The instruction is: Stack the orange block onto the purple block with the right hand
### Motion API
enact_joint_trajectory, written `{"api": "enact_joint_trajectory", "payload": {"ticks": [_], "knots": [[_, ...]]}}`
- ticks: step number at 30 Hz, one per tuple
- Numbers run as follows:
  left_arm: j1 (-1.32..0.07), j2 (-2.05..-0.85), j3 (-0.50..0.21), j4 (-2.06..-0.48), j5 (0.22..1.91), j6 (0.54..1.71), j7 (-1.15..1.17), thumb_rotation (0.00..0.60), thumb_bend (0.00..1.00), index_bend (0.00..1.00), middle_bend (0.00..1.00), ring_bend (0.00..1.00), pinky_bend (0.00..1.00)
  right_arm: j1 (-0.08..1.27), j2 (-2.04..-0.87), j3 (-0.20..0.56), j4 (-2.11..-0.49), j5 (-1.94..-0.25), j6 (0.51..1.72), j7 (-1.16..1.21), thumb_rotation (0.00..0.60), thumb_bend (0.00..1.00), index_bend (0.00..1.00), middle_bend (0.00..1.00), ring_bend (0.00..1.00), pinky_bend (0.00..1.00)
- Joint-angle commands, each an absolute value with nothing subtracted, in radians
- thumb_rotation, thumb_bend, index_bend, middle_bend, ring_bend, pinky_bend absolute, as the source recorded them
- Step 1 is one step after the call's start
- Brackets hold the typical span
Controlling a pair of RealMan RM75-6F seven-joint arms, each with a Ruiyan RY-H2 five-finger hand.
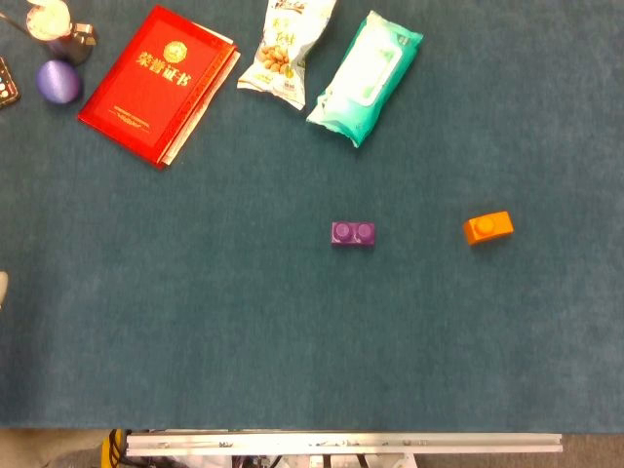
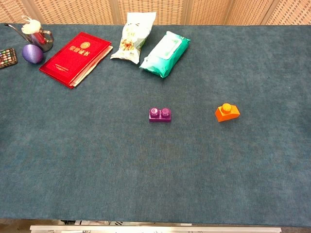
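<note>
The purple block (image 1: 352, 233) is lying near the centre of the head view, resting flat on the teal cloth-covered table (image 1: 195, 322), with two round studs facing up. The orange block (image 1: 487, 227) is sitting to the right of it in the frame, well apart, at about the same height in the picture and turned at a slight angle; one stud is showing on its top. Nothing is touching either block. In the chest view the purple block (image 2: 160, 114) is again appearing near the middle and the orange block (image 2: 227, 112) to its right, both standing alone on the table (image 2: 97, 160).

Only a fingertip of one robot hand is appearing at the left edge of the head view, and neither hand in the chest view, so whether their fingers are apart or together cannot be told.

Along the upper edge of the head view other items are lying well away from the blocks: a red booklet (image 1: 156, 83) with gold lettering at upper left, a snack packet (image 1: 285, 49) at upper centre, and a green pack of wipes (image 1: 366, 78) just right of it. A purple egg-shaped object (image 1: 58, 81) is resting in the far upper left corner, beside a dark cup-like item (image 1: 68, 39) that is only partly in frame.
</note>
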State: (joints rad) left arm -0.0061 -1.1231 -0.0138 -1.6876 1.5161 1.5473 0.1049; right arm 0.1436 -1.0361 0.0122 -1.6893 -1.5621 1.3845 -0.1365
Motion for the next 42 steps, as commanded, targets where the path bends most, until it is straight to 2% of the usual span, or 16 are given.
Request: {"api": "enact_joint_trajectory", "payload": {"ticks": [1, 16, 18, 22, 26, 34, 42], "knots": [[-0.006, -1.124, -0.014, -1.687, 1.515, 1.546, 0.105, 0.600, 0.29, 0.28, 0.26, 0.20, 0.10, 0.144, -1.036, 0.012, -1.689, -1.562, 1.383, -0.137, 0.600, 0.21, 0.57, 0.45, 0.30, 0.37], [-0.002, -1.127, -0.013, -1.681, 1.515, 1.551, 0.102, 0.600, 0.29, 0.28, 0.26, 0.20, 0.10, 0.178, -1.023, 0.028, -1.712, -1.592, 1.369, -0.138, 0.600, 0.21, 0.57, 0.45, 0.31, 0.38], [-0.001, -1.128, -0.013, -1.680, 1.515, 1.552, 0.102, 0.600, 0.29, 0.28, 0.26, 0.20, 0.10, 0.197, -1.019, 0.039, -1.723, -1.599, 1.357, -0.160, 0.600, 0.21, 0.57, 0.48, 0.39, 0.46], [0.001, -1.130, -0.012, -1.678, 1.514, 1.555, 0.099, 0.600, 0.29, 0.28, 0.26, 0.20, 0.10, 0.241, -1.020, 0.065, -1.744, -1.594, 1.318, -0.204, 0.600, 0.16, 0.57, 0.60, 0.60, 0.71], [0.006, -1.130, -0.010, -1.677, 1.511, 1.558, 0.097, 0.600, 0.29, 0.28, 0.26, 0.20, 0.10, 0.288, -1.039, 0.085, -1.745, -1.580, 1.263, -0.247, 0.600, 0.12, 0.57, 0.69, 0.71, 0.82], [0.013, -1.128, -0.005, -1.677, 1.517, 1.565, 0.094, 0.600, 0.29, 0.28, 0.26, 0.20, 0.10, 0.376, -1.097, 0.098, -1.742, -1.497, 1.113, -0.328, 0.600, 0.10, 0.57, 0.71, 0.73, 0.84], [0.017, -1.127, -0.003, -1.676, 1.521, 1.570, 0.092, 0.600, 0.29, 0.28, 0.26, 0.20, 0.10, 0.448, -1.144, 0.080, -1.726, -1.451, 0.986, -0.367, 0.600, 0.12, 0.55, 0.73, 0.75, 0.86]]}}
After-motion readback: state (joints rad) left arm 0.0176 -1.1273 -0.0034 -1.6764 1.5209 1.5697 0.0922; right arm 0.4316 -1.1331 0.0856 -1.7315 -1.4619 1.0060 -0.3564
